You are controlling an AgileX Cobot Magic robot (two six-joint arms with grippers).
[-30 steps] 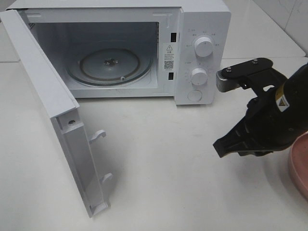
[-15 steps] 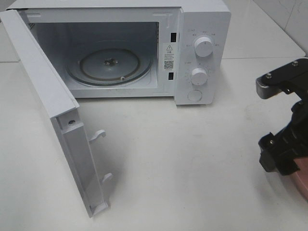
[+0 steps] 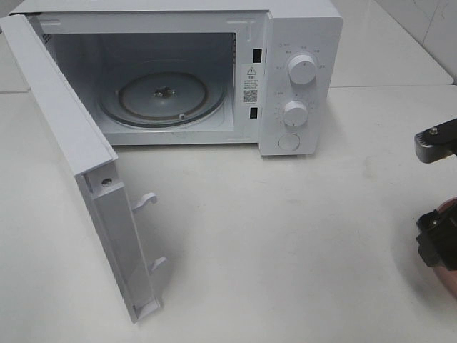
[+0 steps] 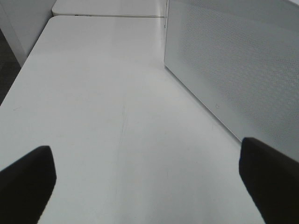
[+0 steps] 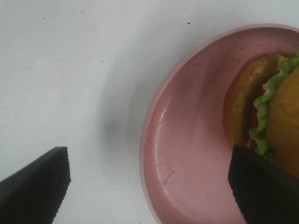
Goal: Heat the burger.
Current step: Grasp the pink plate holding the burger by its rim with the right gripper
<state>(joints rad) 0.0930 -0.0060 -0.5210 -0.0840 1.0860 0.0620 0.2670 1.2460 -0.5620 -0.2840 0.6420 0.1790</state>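
Note:
The burger (image 5: pixel 275 116), with an orange-brown bun and frilly green lettuce, sits on a round pink plate (image 5: pixel 187 140) in the right wrist view. My right gripper (image 5: pixel 149 186) hangs open above the plate's rim. One fingertip is over bare table and the other is beside the burger, with nothing held. From above, only part of that gripper (image 3: pixel 437 241) shows at the far right edge, over a sliver of the plate (image 3: pixel 450 282). The burger itself is out of that view. My left gripper (image 4: pixel 147 179) is open over bare table.
The white microwave (image 3: pixel 300 78) stands at the back with its door (image 3: pixel 78 164) swung wide open to the left. Its glass turntable (image 3: pixel 163 96) has nothing on it. A perforated white panel of the microwave (image 4: pixel 233 70) runs beside my left gripper.
My right gripper has swung right from the middle of the table to the pink plate at the edge. It has stayed open. The left arm and microwave are unchanged.

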